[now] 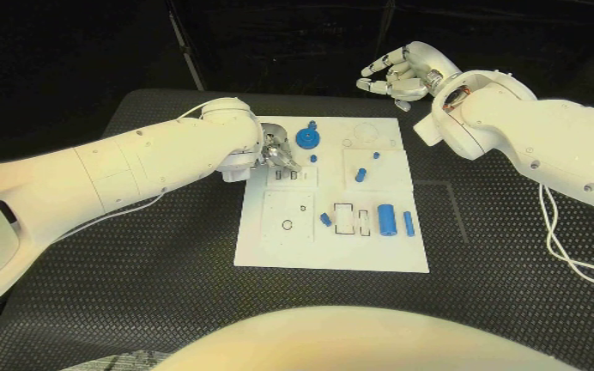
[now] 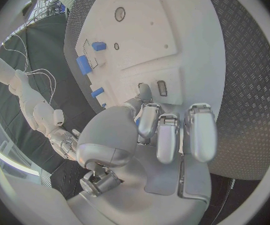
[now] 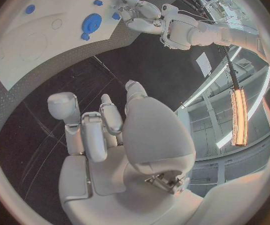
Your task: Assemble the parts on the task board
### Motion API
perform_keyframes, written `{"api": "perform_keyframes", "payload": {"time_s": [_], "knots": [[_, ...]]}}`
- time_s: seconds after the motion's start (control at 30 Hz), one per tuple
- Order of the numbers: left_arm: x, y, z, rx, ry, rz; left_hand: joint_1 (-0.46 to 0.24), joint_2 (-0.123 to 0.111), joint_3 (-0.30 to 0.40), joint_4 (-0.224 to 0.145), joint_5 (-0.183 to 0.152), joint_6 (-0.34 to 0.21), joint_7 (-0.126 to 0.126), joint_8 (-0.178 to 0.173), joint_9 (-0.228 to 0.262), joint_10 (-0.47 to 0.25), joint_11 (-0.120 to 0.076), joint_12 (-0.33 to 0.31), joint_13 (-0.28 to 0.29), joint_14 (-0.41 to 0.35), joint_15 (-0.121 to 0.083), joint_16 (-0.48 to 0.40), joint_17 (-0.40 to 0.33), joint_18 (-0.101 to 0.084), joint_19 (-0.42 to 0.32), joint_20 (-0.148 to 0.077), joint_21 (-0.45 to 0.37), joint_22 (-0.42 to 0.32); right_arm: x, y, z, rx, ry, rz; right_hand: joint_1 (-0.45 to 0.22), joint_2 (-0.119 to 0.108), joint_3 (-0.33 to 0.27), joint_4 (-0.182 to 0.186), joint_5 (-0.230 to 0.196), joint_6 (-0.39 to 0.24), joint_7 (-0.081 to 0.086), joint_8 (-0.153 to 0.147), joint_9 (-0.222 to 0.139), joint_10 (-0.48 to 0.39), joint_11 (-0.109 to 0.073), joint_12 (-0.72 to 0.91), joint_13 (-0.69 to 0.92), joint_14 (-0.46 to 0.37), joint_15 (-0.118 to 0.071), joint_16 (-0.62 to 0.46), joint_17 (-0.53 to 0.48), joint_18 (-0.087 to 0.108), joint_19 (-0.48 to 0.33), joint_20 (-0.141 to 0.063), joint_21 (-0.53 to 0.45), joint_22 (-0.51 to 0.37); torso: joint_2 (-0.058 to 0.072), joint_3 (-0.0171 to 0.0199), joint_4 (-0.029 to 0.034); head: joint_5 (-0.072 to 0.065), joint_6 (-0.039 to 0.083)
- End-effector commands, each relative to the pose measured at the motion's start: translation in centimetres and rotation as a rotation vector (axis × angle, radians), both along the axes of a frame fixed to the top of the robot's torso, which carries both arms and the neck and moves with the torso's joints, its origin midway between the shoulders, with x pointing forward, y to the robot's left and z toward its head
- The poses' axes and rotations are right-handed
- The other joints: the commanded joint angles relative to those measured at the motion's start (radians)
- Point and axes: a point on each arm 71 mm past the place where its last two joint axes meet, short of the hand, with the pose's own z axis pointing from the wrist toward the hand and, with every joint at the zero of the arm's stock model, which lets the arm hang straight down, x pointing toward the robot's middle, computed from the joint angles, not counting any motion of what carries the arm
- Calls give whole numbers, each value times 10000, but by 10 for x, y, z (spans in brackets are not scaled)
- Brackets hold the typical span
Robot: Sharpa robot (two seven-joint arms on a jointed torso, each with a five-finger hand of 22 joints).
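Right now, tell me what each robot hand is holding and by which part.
The right robot hand holds nothing, raised beyond the task board. The left robot hand rests fingers-down on the board; whether it pinches a part cannot be told.

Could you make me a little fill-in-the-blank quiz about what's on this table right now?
1. The task board is a flat plate coloured ____.
2. The round gear-like part on the board is coloured ____.
3. The hand lifted off the board, beyond its far edge, is the robot's ____ hand.
4. The left hand is down at the board's far ____ corner.

Missing words: white; blue; right; left
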Motion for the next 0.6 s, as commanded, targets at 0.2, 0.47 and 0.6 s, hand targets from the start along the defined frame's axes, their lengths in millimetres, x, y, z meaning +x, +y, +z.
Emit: {"api": "perform_keyframes", "payload": {"time_s": [0.2,0.47,0.6], "knots": [[0,0,2,112,-116,-58,-89,-186,-158,-6,-37,-33,49,-66,28,-6,-68,4,-38,1038,-92,31,2635,-48,-66,-50,-60,877,0,1,1,9,-3,84,-73,11,-58,-21,42,52,16,56,-15,36,-41,56,17,759,-87,-34,1397,106,-18,-3,-39,3,-2,-3,-4,-6,1],[-2,-1,5,-246,-392,114,-481,-476,-611,191,-38,-87,87,-105,58,-55,-34,-82,-125,1038,-74,31,2635,-31,-114,-44,-130,815,0,1,1,-1,4,104,-69,27,-72,-32,55,57,14,61,-14,21,-44,40,-8,755,-89,-43,1380,107,-19,-5,-43,-4,-8,-14,4,-36,1],[-4,0,8,-513,-544,228,-573,-649,-838,230,-36,-261,141,-252,13,-187,5,-299,-363,1038,-56,31,2635,4,-202,-33,-253,691,-1,2,1,-92,-1,177,219,39,-41,-179,10,77,-1,80,-13,9,-62,37,-20,757,-105,-43,1384,107,-11,-16,-46,-5,-11,-3,9,-40,1]]}}
